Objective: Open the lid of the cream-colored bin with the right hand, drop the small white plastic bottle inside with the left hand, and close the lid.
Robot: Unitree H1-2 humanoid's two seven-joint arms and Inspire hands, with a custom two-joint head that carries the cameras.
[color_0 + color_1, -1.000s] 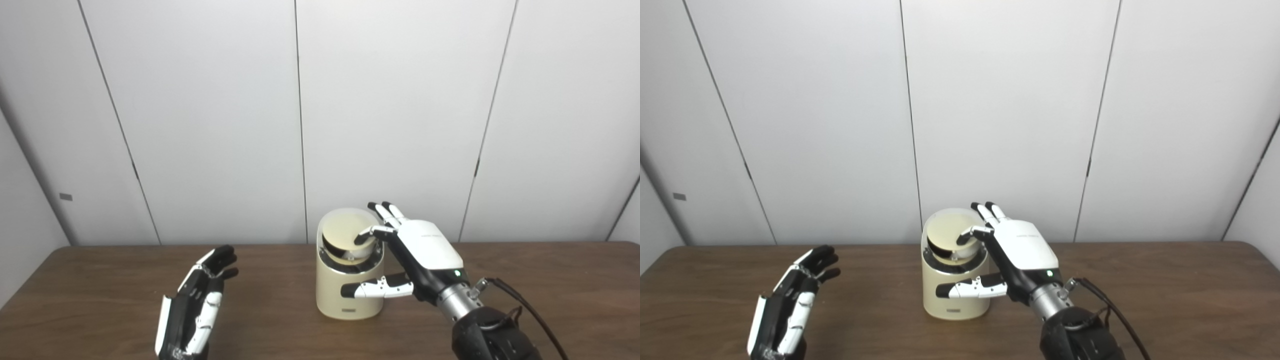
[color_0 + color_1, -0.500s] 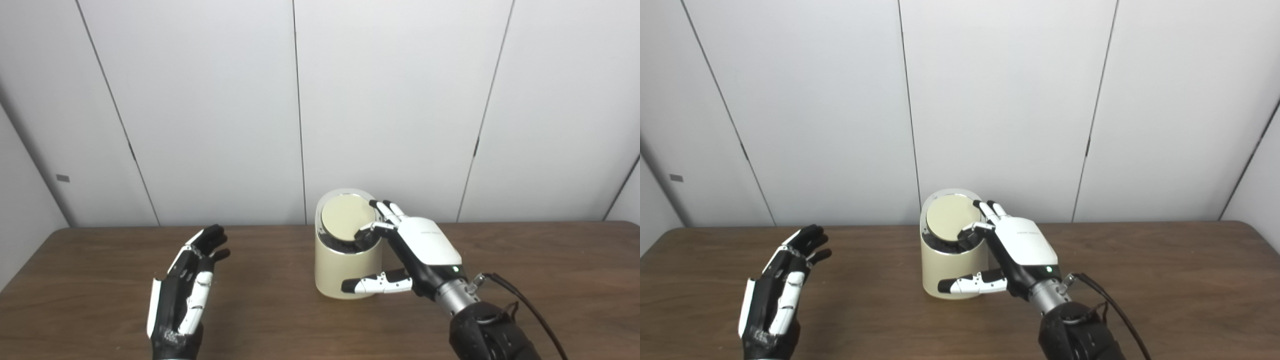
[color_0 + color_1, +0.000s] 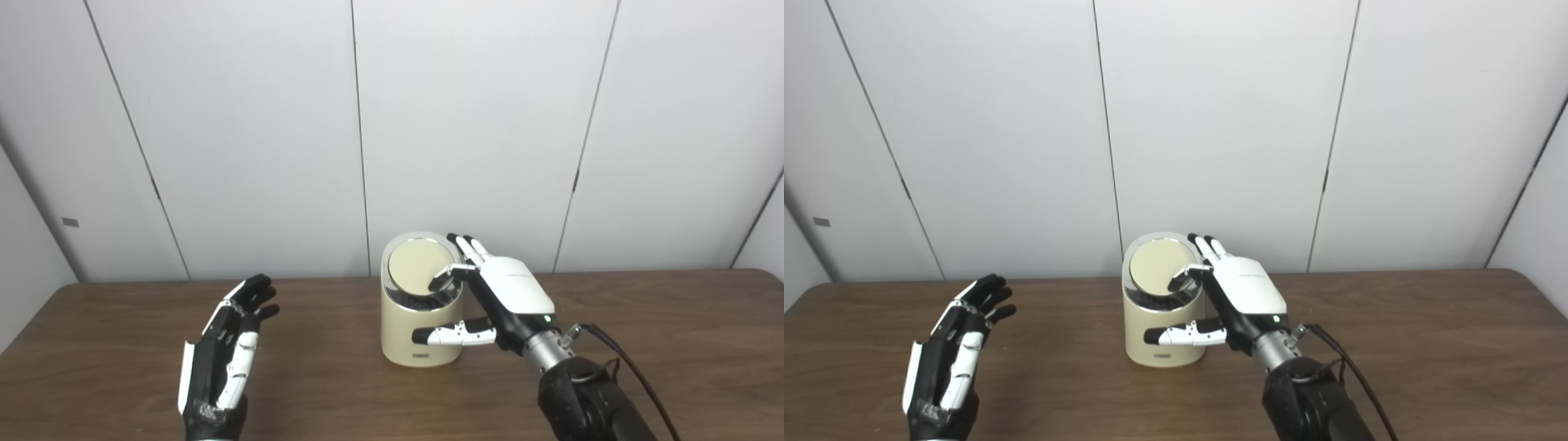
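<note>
The cream-colored bin (image 3: 401,334) stands upright at the middle of the brown table (image 3: 92,343). Its round lid (image 3: 411,268) is tilted toward me but shut, with a dark glossy rim around its front edge. My right hand (image 3: 511,294) is open beside the bin's right side. One bent finger rests on the lid's right part, and the thumb reaches across the bin's front. My left hand (image 3: 223,355) hovers open and empty left of the bin, palm turned toward it. No white bottle is in sight.
White wall panels (image 3: 245,122) rise right behind the table's far edge. A black cable (image 3: 631,373) trails from my right wrist over the table's right part.
The lid has come down from a wider tilt, hiding the white thing seen inside the bin a second ago. My right hand followed it. The camera has shifted; my left hand stays open.
</note>
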